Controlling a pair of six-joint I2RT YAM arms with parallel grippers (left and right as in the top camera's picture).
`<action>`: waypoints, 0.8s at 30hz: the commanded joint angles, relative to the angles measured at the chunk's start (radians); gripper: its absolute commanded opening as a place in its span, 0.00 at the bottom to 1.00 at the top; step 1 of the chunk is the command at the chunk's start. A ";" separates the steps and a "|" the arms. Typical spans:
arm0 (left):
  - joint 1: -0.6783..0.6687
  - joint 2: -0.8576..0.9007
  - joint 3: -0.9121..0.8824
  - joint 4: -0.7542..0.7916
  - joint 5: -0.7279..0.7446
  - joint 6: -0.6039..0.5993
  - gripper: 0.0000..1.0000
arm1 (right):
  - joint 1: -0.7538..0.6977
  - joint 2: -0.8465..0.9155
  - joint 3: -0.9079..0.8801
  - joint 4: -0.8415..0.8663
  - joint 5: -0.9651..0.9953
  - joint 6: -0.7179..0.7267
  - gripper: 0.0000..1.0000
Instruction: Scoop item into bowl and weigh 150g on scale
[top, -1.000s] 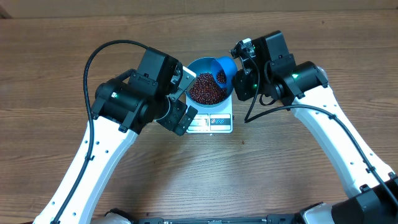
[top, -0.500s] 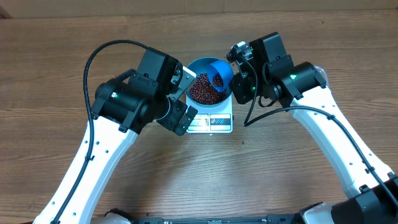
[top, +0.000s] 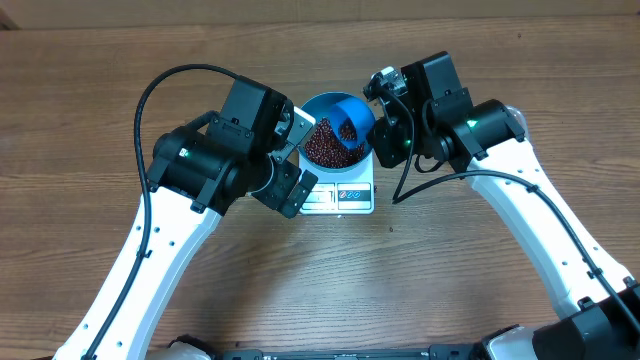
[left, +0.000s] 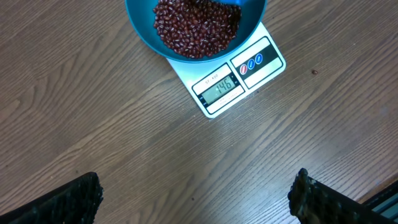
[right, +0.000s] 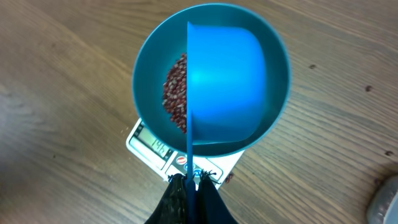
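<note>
Topping-up step: blue scoop (right: 227, 87) tipped over bowl (right: 146, 81), weight near target.
My left pincer (left: 196, 202), spread wide, empty, above the table (left: 93, 124); my right pincer (right: 190, 183), clamped on the scoop; bowl, seated on white scale (left: 261, 59); red-brown beans (left: 196, 28), heaped in bowl. Display (left: 224, 85) reads 146: next, I judge, a small careful trickle.

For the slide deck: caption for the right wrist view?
Right gripper holds the scoop tipped over the bowl of beans on the scale.
</note>
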 joint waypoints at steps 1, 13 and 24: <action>0.004 -0.003 -0.002 0.000 0.011 0.016 1.00 | 0.010 -0.022 0.031 0.028 0.040 0.009 0.04; 0.004 -0.003 -0.002 0.000 0.011 0.016 1.00 | 0.028 -0.023 0.031 0.016 0.030 -0.075 0.04; 0.004 -0.003 -0.002 0.000 0.011 0.016 1.00 | 0.034 -0.023 0.031 0.053 0.160 0.035 0.04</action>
